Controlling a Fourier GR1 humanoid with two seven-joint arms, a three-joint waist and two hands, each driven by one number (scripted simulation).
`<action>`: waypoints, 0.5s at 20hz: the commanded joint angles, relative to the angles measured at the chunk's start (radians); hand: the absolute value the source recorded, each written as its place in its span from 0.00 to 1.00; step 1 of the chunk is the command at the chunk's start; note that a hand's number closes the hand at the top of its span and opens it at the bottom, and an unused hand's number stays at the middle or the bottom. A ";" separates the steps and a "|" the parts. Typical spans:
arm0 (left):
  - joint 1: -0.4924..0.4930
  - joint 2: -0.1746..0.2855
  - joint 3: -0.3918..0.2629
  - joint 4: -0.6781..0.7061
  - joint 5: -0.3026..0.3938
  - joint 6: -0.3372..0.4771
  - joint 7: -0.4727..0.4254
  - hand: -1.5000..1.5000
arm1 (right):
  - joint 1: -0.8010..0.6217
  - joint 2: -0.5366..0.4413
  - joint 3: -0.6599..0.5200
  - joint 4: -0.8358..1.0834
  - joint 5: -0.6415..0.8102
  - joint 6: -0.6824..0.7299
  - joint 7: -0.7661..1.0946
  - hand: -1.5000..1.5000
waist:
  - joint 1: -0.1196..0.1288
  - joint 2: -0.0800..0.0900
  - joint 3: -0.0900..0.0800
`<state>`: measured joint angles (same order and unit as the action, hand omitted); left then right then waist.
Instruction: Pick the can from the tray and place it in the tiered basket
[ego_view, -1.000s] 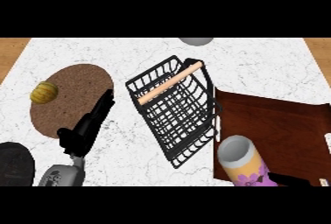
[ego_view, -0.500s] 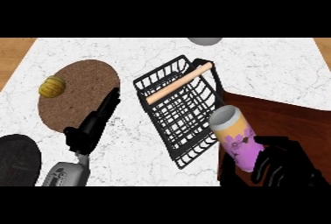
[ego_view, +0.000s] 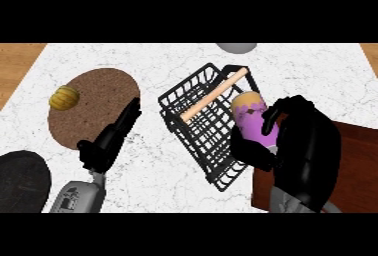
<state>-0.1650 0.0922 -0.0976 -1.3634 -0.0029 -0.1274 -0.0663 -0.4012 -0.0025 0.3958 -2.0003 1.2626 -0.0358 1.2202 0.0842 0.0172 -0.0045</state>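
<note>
- Head view: right hand (ego_view: 303, 140) at the frame's right, fingers curled round the purple can (ego_view: 252, 114); can at the right edge of the black wire basket (ego_view: 201, 134), left of the brown tray (ego_view: 358, 147);
- left hand (ego_view: 111, 140) at left, fingers straight, above the white worktop (ego_view: 148, 60).

Can (ego_view: 253, 119) now over basket (ego_view: 184, 85)

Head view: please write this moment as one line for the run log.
phase: carry | right hand: shut on can, at right side of tiered basket | left hand: open, left of basket | can: not yet released
</note>
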 joint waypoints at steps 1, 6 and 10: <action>-0.009 0.022 0.019 0.010 0.011 -0.016 0.010 0.50 | -0.183 0.002 -0.126 0.160 -0.130 -0.081 0.205 1.00 | 0.002 0.003 0.003; -0.003 -0.028 -0.022 0.010 -0.019 0.019 0.014 0.50 | -0.244 0.003 -0.180 0.238 -0.264 -0.196 0.262 1.00 | 0.009 -0.001 0.005; -0.026 -0.007 0.002 0.016 -0.003 0.005 0.015 0.50 | -0.262 0.003 -0.272 0.261 -0.389 -0.282 0.266 0.00 | 0.014 0.001 0.005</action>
<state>-0.1821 0.0820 -0.0996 -1.3525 -0.0060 -0.1218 -0.0542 -0.6041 -0.0023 0.1963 -1.8013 0.9764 -0.1468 1.2325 0.0919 0.0098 -0.0014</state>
